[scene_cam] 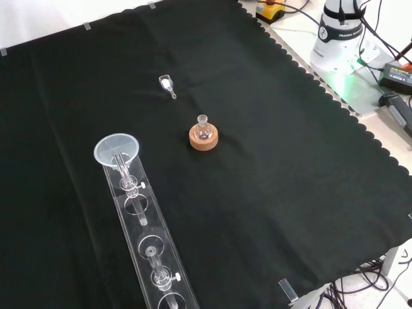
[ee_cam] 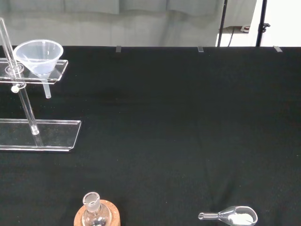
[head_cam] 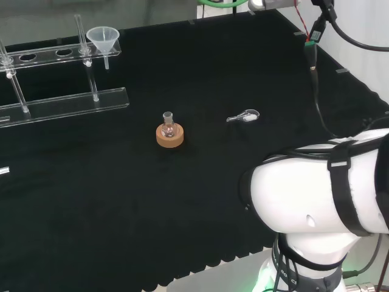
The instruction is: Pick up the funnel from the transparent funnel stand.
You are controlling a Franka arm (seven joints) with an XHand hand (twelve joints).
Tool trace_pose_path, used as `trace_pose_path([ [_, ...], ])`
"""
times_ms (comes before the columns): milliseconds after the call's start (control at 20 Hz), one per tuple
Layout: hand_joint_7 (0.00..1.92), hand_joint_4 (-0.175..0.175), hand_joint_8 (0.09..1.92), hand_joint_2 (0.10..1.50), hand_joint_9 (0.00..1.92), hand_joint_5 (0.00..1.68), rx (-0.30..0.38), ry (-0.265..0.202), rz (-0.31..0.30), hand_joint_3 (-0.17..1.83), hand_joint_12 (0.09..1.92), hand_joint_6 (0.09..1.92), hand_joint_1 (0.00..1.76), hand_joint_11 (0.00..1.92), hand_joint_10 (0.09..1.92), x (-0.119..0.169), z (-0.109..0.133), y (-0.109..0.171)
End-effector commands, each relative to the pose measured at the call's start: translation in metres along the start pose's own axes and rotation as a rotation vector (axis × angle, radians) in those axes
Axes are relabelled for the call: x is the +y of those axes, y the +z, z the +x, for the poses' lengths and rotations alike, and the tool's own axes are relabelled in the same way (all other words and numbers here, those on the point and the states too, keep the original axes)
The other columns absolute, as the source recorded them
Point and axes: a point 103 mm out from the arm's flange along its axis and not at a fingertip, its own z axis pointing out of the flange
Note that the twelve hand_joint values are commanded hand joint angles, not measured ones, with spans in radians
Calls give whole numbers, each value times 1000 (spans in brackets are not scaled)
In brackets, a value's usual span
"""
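Funnel (head_cam: 103, 38) sits in the transparent funnel stand (head_cam: 36, 109); I cannot tell the hand's state.

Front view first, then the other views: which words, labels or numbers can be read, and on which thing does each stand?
White arm base: one short line of dark print, too small to read.
Clear plastic funnel, transparent funnel stand, small glass flask, brown cork ring, clear scoop: no text on any of them.
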Motion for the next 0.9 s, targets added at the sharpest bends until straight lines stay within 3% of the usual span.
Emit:
trace_pose_path([
  [50, 0, 20, 87, 853, 64, 0, -5, 0, -12, 49, 1312, 87, 153, 0, 87, 1, -1, -1],
  [350, 0, 30, 87, 867, 74, 0, 27, -15, -36, 54, 1320, 87, 147, 0, 87, 19, -10, 5],
  [600, 0, 30, 87, 869, 15, 0, 70, -52, -62, 49, 1236, 87, 152, 0, 87, 57, -9, 30],
  [750, 0, 39, 87, 869, 1, 0, 81, -79, -27, 40, 927, 87, 157, 0, 87, 93, 2, 46],
  [900, 0, 55, 87, 864, 0, 0, 148, -114, -9, 28, 496, 87, 147, 0, 87, 139, 20, 62],
])
